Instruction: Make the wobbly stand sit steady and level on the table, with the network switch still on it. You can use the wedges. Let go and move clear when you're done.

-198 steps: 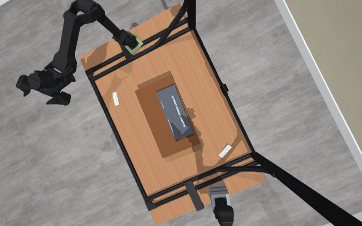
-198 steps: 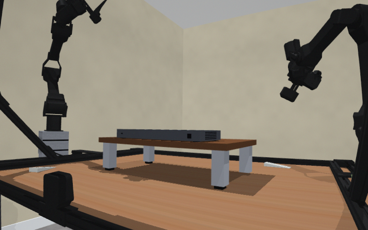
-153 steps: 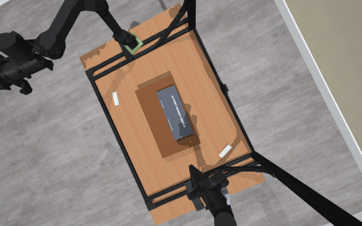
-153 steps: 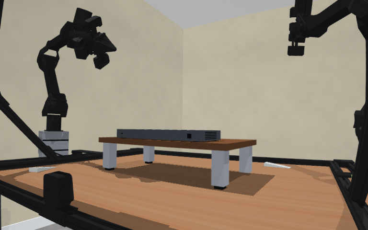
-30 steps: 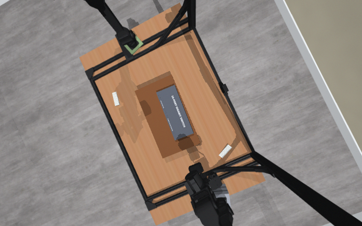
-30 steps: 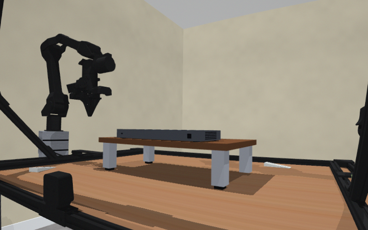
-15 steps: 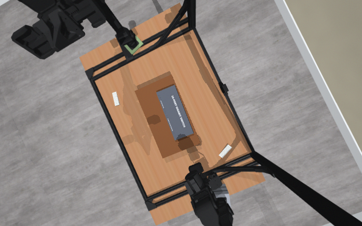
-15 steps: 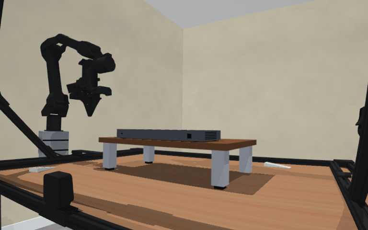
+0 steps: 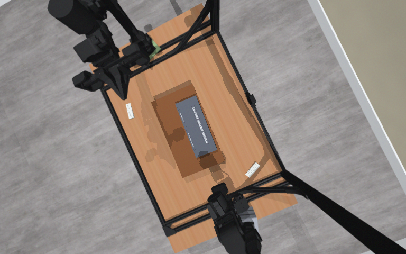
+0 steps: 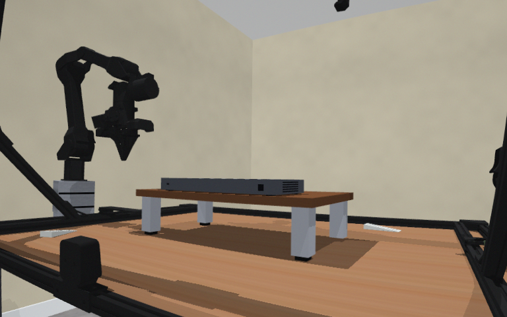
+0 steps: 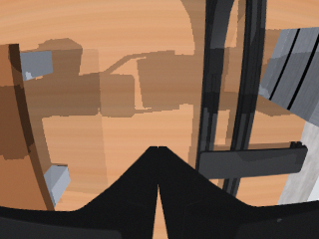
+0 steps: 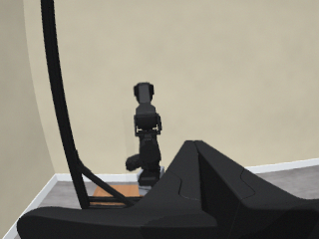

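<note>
- Only the exterior view shows all four legs under the stand (image 9: 170,125) (image 10: 224,197) (image 11: 11,124), mid-counter, network switch (image 9: 195,126) (image 10: 224,185) aboard.
- Left gripper (image 10: 124,159) (image 11: 158,147): fingers together, above the counter, beside the stand.
- Right gripper (image 9: 123,98) (image 12: 193,141): fingers together, near one wedge (image 9: 129,111) (image 10: 381,227) by the counter's edge.

Stand (image 9: 166,116) (image 10: 329,197) (image 11: 11,124) and wedges (image 9: 129,111) (image 10: 381,227) on table (image 9: 161,194) (image 10: 280,284) (image 11: 120,134) (image 12: 117,190)

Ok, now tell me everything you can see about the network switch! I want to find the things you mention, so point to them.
The network switch (image 9: 195,126) (image 10: 224,185) is a long, thin, blue-gray box that looks like metal. White letters on top say "16-PORT GIGABIT SWITCH". One long side has a black square, and one short end has dark slots. It lies lettering-up on the brown stand (image 9: 167,119) (image 10: 336,196) (image 11: 10,115), nearer one long edge. Only the stand seems to touch it. Its underside is hidden.
</note>
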